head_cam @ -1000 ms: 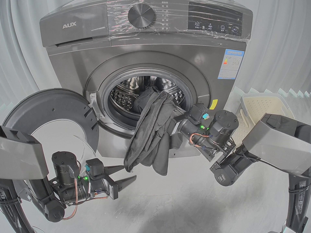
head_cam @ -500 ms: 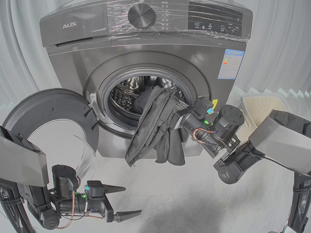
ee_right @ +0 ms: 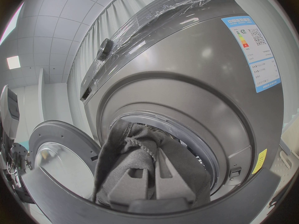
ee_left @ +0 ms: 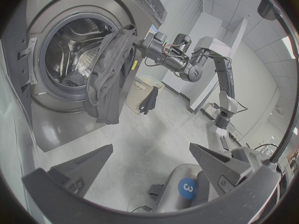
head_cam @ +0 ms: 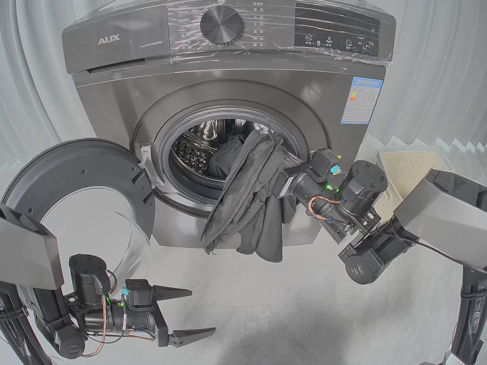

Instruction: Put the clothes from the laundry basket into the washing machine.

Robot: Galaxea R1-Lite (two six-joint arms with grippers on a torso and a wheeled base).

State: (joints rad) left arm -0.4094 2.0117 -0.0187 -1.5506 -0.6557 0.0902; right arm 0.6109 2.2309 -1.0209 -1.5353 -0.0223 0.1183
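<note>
Dark grey garment (head_cam: pixel 248 193) clamped between the shut jaws of the right gripper (ee_right: pixel 153 167), at the right side of the washing machine (head_cam: pixel 228 87) opening. Its top sits in front of the opening and the rest hangs down the front panel toward the floor. A second dark garment (head_cam: pixel 225 157) rests inside the drum. Round door (head_cam: pixel 76 178) stands open to the left. Cream laundry basket (head_cam: pixel 411 166) stands right of the machine, with another dark cloth (ee_left: pixel 149 100) draped over its rim. Left gripper (head_cam: pixel 185 313), jaws spread and holding nothing, hangs low at near left, well apart from the garment.
</note>
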